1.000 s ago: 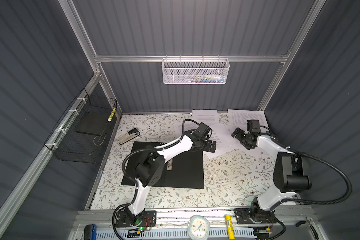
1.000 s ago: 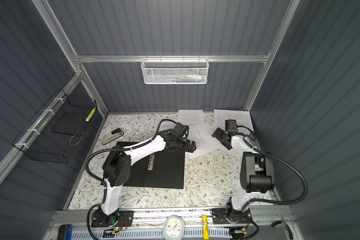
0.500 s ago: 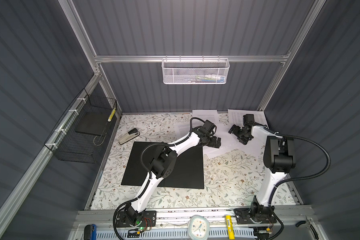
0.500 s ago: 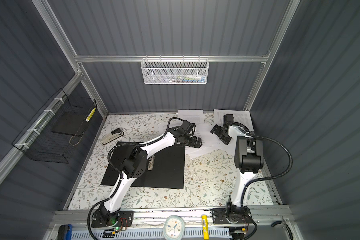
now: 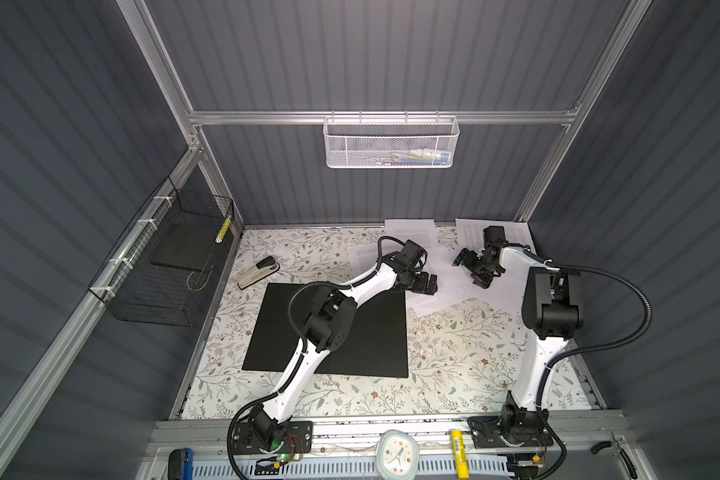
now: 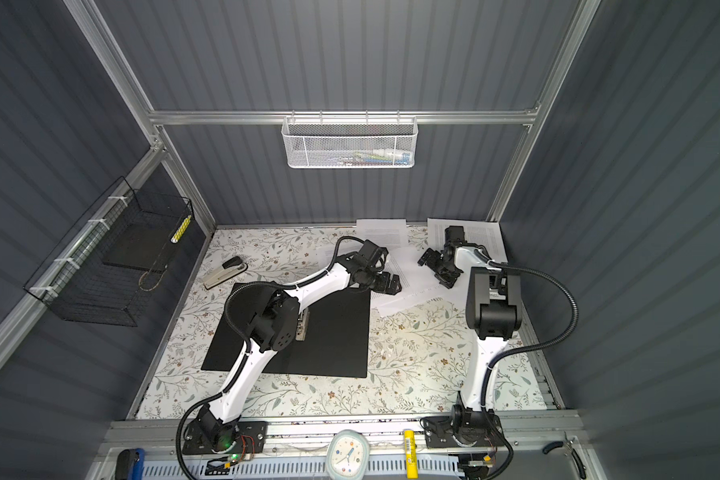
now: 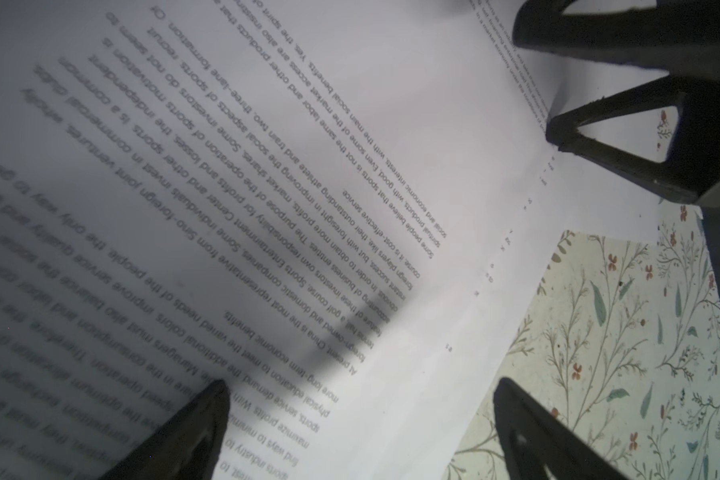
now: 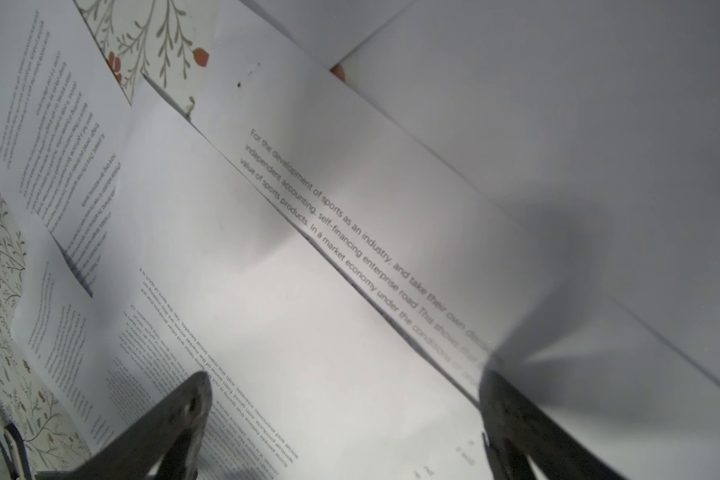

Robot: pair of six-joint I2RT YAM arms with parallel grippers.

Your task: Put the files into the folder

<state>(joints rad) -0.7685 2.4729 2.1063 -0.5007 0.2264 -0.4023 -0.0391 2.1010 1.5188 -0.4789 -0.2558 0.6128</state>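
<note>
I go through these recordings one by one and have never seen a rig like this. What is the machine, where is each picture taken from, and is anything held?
Two white robot arms, each ending in a two-fingered gripper, stand at the near edge. The two wide pictures look down from overhead; the two close-ups come from cameras on the wrists. On the flowered table lie an open black folder, a stapler and loose printed files. The left gripper and right gripper are open, low over the files, holding nothing.
</note>
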